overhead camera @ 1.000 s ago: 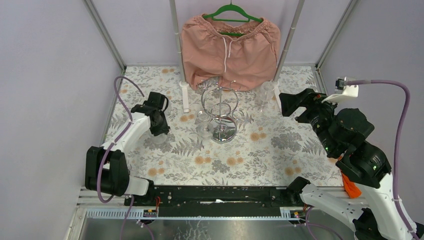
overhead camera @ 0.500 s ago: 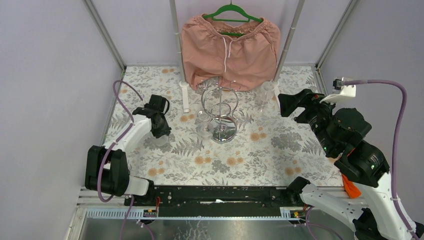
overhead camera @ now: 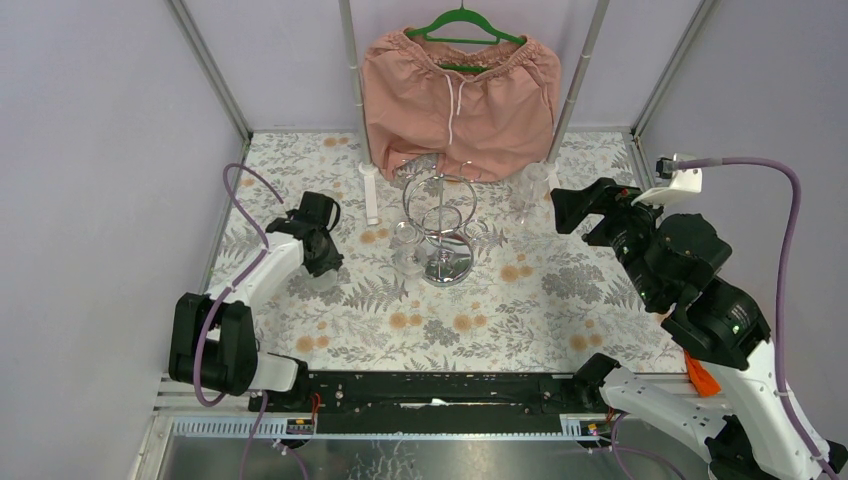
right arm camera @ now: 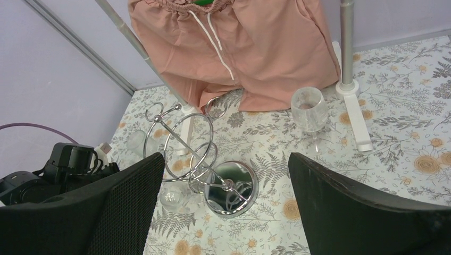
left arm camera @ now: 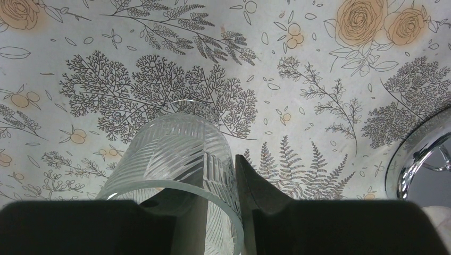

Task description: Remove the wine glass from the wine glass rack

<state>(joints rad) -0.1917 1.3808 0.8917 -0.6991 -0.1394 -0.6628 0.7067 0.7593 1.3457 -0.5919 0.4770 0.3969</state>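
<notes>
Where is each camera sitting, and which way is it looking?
Top camera: high behind the arms, looking down on the flowery table; both arms show, with the left gripper and right gripper.
Left wrist camera: on the left arm, facing down at the table; its gripper fingers pinch a patterned glass.
Right wrist camera: on the right arm, looking forward and down at the wine glass rack, pink shorts and a standing wine glass; its open gripper fingers frame the view.
Shared: the wine glass rack shows in all three.

Robot lab cell: plain lilac walls (overhead camera: 100, 150), metal frame (overhead camera: 211, 70), floral tablecloth (overhead camera: 545, 300).
</notes>
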